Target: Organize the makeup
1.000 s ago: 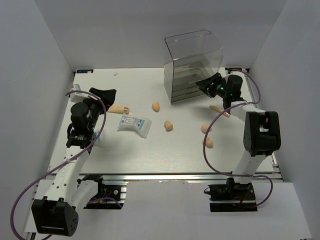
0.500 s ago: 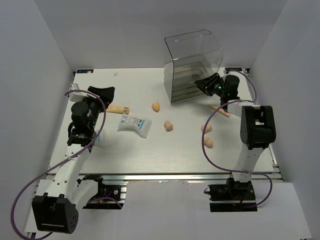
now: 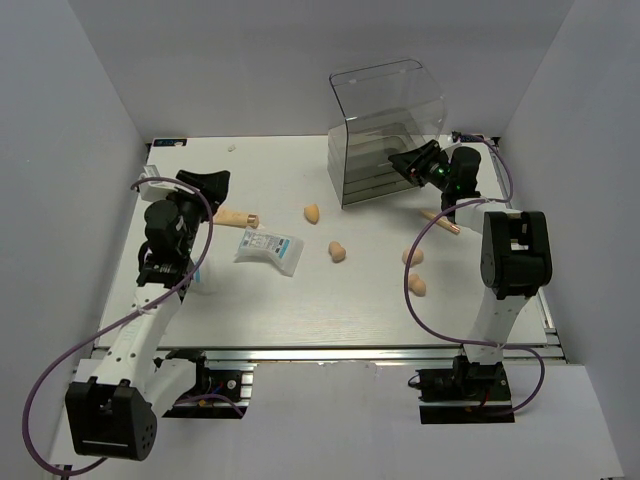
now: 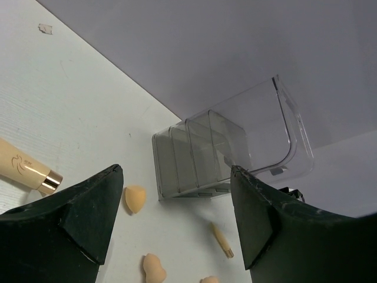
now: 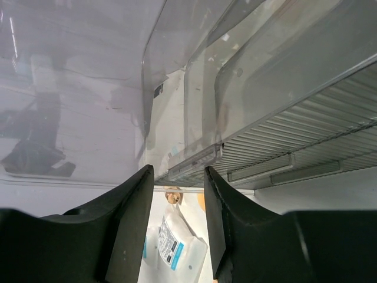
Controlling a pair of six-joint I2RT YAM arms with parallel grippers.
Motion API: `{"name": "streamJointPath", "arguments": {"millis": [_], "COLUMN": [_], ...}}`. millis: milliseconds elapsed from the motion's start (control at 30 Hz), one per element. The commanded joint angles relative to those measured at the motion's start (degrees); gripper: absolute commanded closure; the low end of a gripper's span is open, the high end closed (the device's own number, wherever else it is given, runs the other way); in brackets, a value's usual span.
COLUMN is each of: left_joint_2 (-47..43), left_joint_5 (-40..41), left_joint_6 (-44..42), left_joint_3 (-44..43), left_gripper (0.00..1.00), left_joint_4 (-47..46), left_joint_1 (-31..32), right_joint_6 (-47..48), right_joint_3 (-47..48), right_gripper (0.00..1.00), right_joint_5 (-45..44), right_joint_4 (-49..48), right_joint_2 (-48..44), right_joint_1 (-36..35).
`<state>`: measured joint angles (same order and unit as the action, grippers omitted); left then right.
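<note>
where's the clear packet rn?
In the top view the clear packet lies flat left of centre on the table, just nearer the arm bases than the beige tube, with a peach sponge to its right.

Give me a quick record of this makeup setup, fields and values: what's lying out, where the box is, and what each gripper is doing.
sponges: four, loose, scattered in the middle
tube: lying near the left gripper
packet: flat, left of centre
stick: lying right of the box front
drawer box: clear, standing at the far side
left gripper: open, empty
right gripper: open, at a drawer front; contact unclear
</note>
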<state>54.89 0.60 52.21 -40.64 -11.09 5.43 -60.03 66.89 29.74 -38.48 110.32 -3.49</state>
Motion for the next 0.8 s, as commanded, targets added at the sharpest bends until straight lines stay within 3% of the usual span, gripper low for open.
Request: {"name": "streamJointPath", "arguments": {"millis": [0,167,267,300,633,767], "left_joint_2": [1.0,1.36,1.62,1.71,7.06,12.24], "left_joint_5": [-0.51,-0.43,0.1,0.19,1.07,1.24], "left_joint_6": [-0.17,0.09,0.18,0.18,-1.75,-3.68], "left_joint_3": [-1.45,-1.9,-1.72,-1.89,-5.4,-8.04], "left_gripper": [0.18,0.18,0.19,0.19,0.2,0.2], "left_joint_4": [-0.95,-1.39,-2.44,-2.88,-4.81,-5.78], "left_joint_1": [0.19,0.54,1.51,2.21,8.36,12.31], "right_joint_6": [-0.79,-0.79,-0.88,-1.14,-1.67,-2.72], "right_joint_3": [2.8,4.56,4.74,4.74,1.93,-2.28], "right_gripper": [0.55,0.57,0.66,0.73,1.0,1.0], "right_joint_5": [-0.73,-0.73,-0.47,-0.56,0.41,0.85], "right_joint_4": [-1.69,-2.3,-2.92,-3.35,-8.54,-9.25], "right_joint_2": [0.94,2.61,3.32,3.49,2.18,-2.55], "right_joint_1": [0.23,0.23,0.15,0.23,0.5,0.94]}}
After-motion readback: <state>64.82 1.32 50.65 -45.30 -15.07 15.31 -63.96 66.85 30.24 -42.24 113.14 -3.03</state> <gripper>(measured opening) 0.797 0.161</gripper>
